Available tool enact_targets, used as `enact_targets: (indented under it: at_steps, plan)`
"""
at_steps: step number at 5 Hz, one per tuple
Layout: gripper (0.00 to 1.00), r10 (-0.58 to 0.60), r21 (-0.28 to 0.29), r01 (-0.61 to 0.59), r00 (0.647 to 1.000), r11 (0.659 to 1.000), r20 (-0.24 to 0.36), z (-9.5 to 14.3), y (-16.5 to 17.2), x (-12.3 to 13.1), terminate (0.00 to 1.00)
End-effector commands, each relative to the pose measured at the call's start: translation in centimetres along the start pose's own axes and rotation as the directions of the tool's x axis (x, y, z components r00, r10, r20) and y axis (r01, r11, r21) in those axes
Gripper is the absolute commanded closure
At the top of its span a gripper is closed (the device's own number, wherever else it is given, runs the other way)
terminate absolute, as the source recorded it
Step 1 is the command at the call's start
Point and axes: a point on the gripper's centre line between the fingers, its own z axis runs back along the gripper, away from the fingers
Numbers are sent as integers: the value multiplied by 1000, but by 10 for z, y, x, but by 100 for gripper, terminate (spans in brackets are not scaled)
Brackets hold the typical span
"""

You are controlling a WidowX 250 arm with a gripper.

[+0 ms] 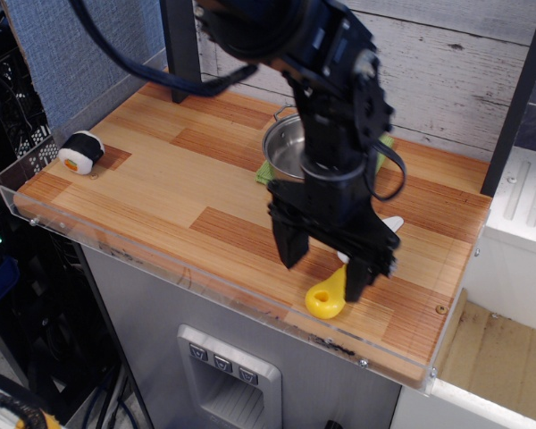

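Note:
My black gripper (pixel 323 266) hangs open over the front right part of the wooden tabletop (pixel 188 188), fingers pointing down and spread apart with nothing between them. A yellow spoon-like utensil (pixel 327 298) lies on the wood just below and right of the gap, close to the right finger (pixel 357 275). A white piece (pixel 392 222) shows behind the gripper; whether it belongs to the utensil is hidden. A silver pot (pixel 286 147) stands on a green cloth (pixel 264 172) behind the arm.
A black-and-white sushi-roll toy (pixel 81 152) lies at the left end of the table. A clear acrylic lip (pixel 205 277) runs along the front and left edges. A dark post (pixel 183 49) stands at the back, a wood-plank wall behind.

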Motion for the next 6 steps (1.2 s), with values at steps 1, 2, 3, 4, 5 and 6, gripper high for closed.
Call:
enact_targets:
  at_steps: [1, 2, 3, 4, 5, 6]
  plan:
    - [0, 35, 62, -34, 999, 998, -29, -18, 6, 7, 0]
    - [0, 53, 81, -48, 997, 996, -54, -29, 16, 10, 0]
    - [100, 72, 86, -67, 996, 994, -54, -31, 22, 12, 0]
    - [100, 64, 72, -60, 997, 996, -50, -25, 23, 13, 0]
    - [100, 49, 52, -46, 997, 998, -58, -18, 17, 11, 0]
    - [100, 51, 23, -50, 997, 998, -53, 6, 13, 7, 0]
